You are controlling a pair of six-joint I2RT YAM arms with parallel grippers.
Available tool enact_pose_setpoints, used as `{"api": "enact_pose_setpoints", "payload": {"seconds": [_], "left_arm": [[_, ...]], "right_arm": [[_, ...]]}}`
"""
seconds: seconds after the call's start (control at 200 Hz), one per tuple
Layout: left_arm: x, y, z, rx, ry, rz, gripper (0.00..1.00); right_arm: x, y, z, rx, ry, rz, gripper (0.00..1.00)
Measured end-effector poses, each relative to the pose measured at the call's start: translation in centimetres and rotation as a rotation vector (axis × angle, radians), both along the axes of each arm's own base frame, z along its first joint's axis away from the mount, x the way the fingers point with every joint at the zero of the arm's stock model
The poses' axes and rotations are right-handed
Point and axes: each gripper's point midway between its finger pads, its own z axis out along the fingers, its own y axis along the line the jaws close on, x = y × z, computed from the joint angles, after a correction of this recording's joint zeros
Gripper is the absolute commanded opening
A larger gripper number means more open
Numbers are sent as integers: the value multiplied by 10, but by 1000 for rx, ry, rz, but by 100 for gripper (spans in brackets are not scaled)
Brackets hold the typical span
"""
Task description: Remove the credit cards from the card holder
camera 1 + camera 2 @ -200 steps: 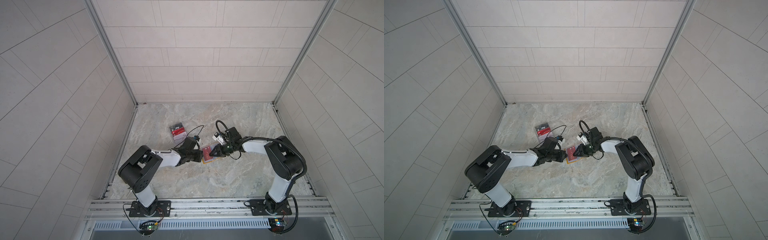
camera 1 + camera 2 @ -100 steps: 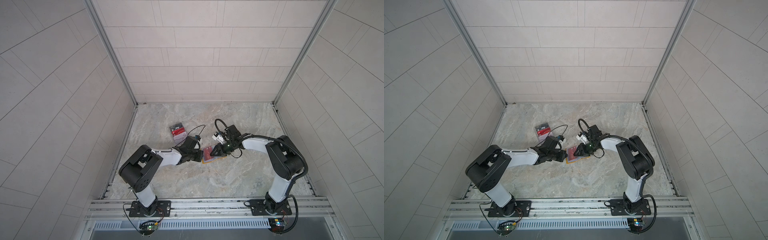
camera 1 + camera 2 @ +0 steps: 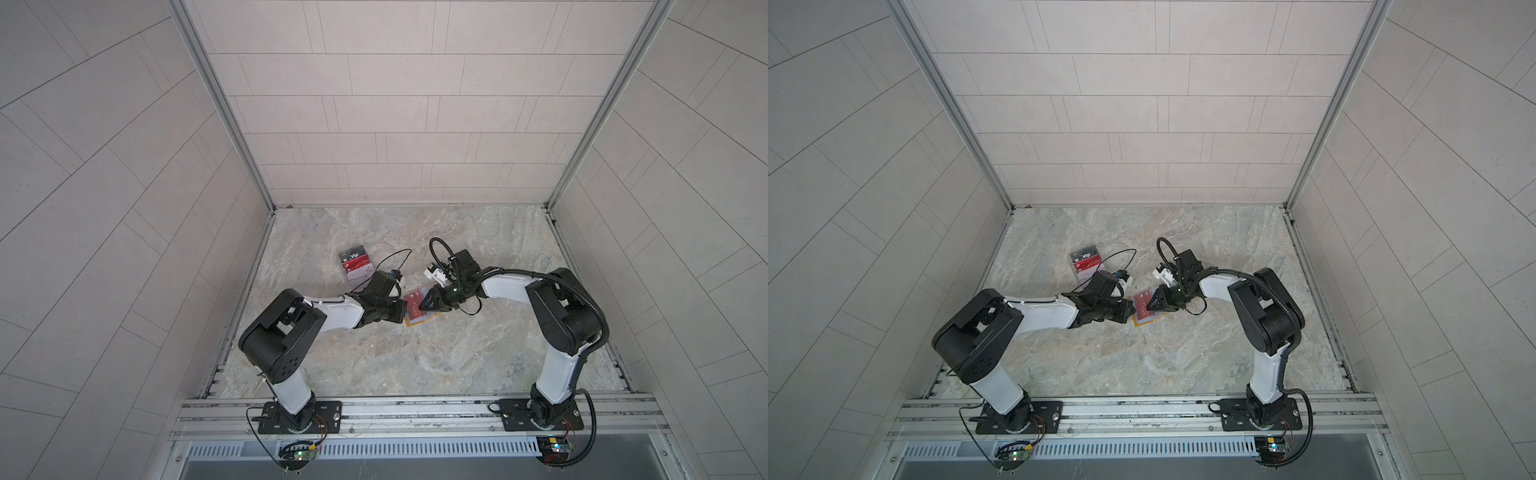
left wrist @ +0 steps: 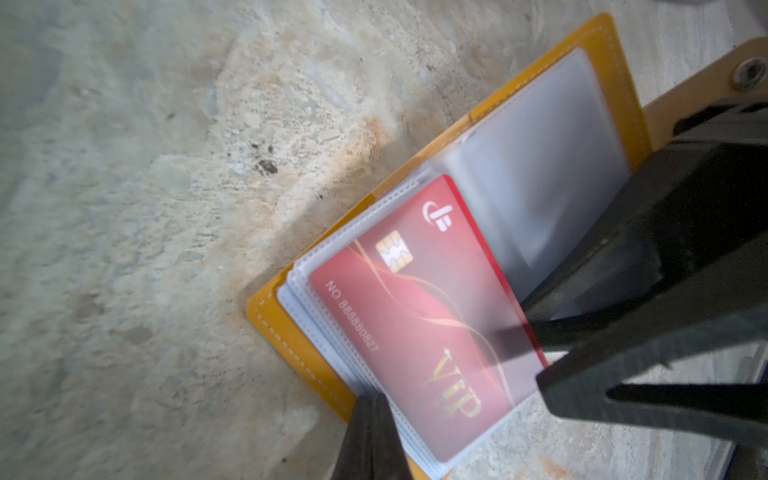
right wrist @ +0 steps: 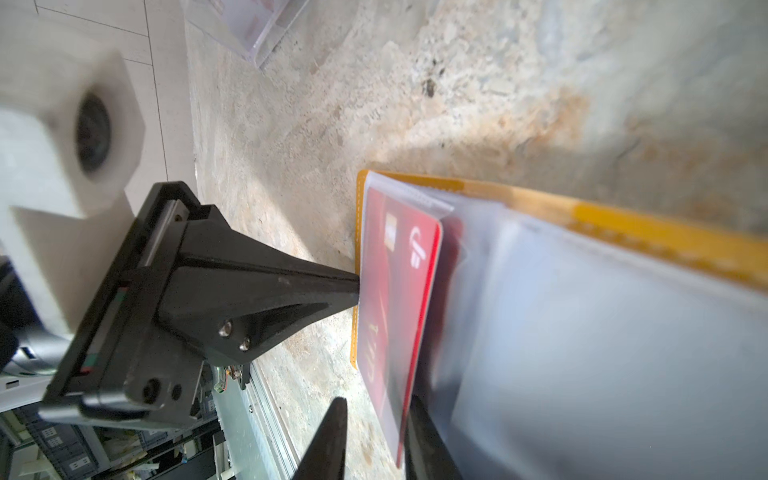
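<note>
Pressing on the holder: the left gripper [image 5: 353, 286], jaws fully closed, touched its tip to the outer edge of the sleeve pages
Card holder: the mustard card holder [image 4: 282, 332] lay open and flat on the marble tabletop [image 3: 415, 365], between the two grippers
Red card: one credit card [image 4: 415, 316] sat in the topmost clear sleeve on the half nearest the left gripper; its spine-side edge appeared to poke slightly out of the plastic
Right gripper: the right gripper [image 5: 376, 405] had its jaws a little apart, straddling that exposed edge; no firm pinch was visible
Empty sleeves: the pages [image 4: 561, 166] on the other half looked empty
Acrylic box: a clear box [image 3: 356, 266] holding a black card and red ones stood farther back, well apart
Risk: the jaws might close on sleeve and card together, so a pull would drag the page or the whole booklet; the closed tip might skid off the slick plastic and free the holder; a shallow pinch might slip off the thin card
</note>
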Motion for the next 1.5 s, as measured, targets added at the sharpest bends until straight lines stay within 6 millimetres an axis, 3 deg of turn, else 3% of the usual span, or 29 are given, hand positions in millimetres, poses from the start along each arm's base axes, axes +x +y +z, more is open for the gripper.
{"api": "enact_pose_setpoints", "payload": {"seconds": [0.551, 1.086, 1.497], "left_arm": [[2, 2, 0, 34, -13, -12, 0], [4, 3, 0, 49, -24, -24, 0], [6, 5, 0, 65, -35, -17, 0]], "right_arm": [[-2, -13, -1, -161, -52, 85, 31], [8, 4, 16, -29, -55, 59, 27], [14, 9, 3, -35, -22, 79, 26]]}}
